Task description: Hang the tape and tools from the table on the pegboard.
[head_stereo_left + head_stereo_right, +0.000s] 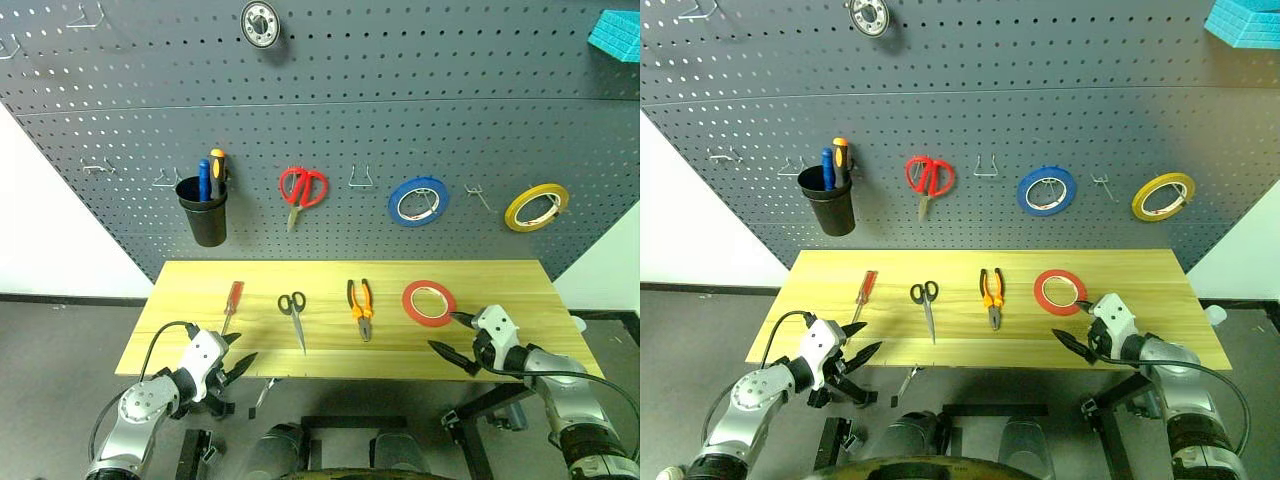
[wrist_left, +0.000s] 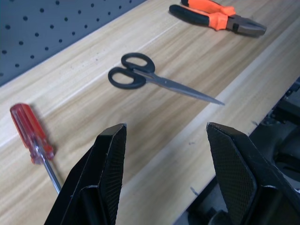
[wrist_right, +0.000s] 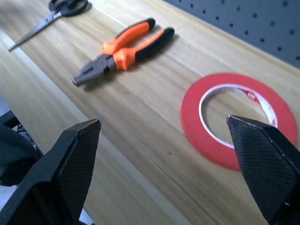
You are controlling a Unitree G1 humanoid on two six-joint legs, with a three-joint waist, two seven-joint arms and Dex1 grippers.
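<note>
On the light wooden table [image 1: 500, 282] lie, from left to right, a red-handled screwdriver [image 1: 232, 303], black-handled scissors [image 1: 294, 312], orange-and-black pliers [image 1: 360, 305] and a flat roll of red tape [image 1: 429, 303]. Behind the table rises the dark grey pegboard [image 1: 400, 100]. My left gripper [image 1: 243, 350] hovers open at the table's front left edge, near the screwdriver [image 2: 29, 132], with nothing between its fingers. My right gripper [image 1: 446, 332] stands wide open just in front of and to the right of the tape [image 3: 236, 117], and holds nothing.
On the pegboard hang a black cup [image 1: 204, 210] with blue and yellow-handled screwdrivers, red-handled scissors [image 1: 302, 190], a blue tape roll [image 1: 417, 201] and a yellow tape roll [image 1: 536, 207]. Bare wire hooks [image 1: 360, 180] sit between them. A teal object [image 1: 615, 35] is at top right.
</note>
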